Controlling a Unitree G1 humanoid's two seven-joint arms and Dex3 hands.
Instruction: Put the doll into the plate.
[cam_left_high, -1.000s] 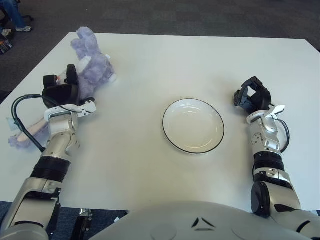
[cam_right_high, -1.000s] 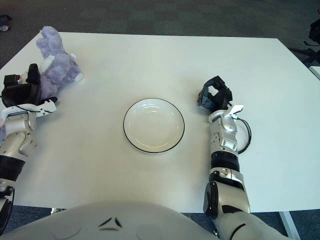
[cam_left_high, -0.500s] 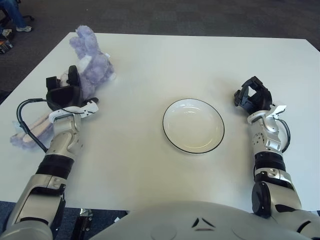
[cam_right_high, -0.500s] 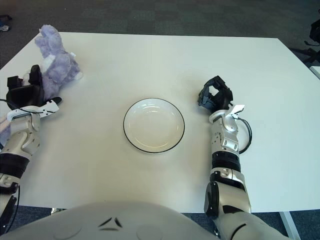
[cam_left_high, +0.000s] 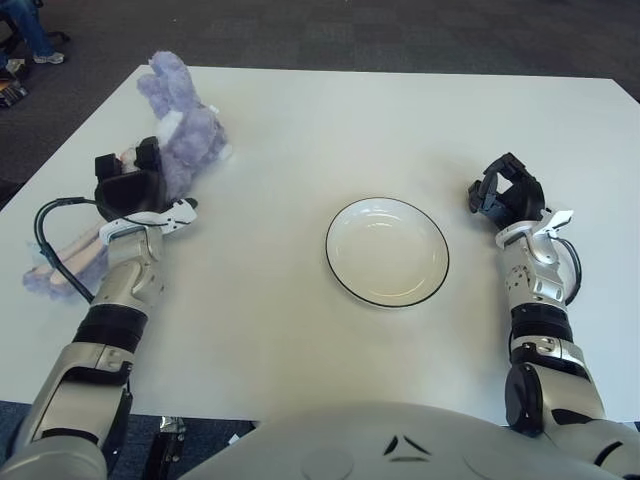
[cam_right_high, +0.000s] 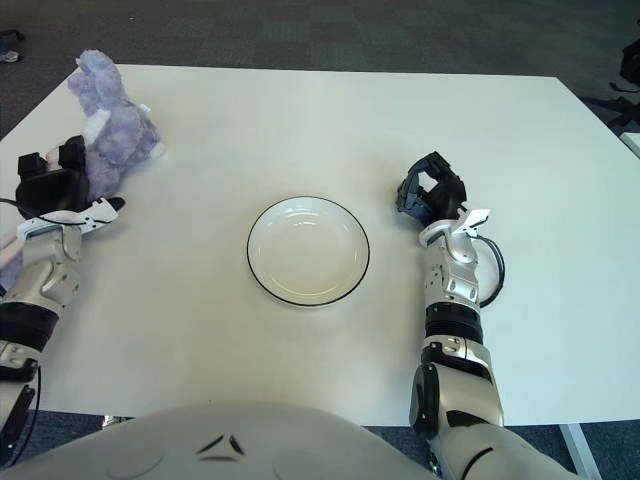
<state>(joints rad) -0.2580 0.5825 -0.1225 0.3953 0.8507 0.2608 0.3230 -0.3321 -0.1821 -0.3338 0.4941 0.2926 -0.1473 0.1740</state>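
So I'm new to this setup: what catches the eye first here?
The fluffy purple plush doll at the far left of the white table, with the left hand right beside it. Next, the empty white plate with a dark rim at the centre. The right hand shows right of the plate, holding nothing.

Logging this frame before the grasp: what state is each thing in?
purple doll: on the table's far left, outside the plate.
plate: upright, empty.
left hand: beside the doll, holding nothing.
right hand: curled, empty, right of the plate.
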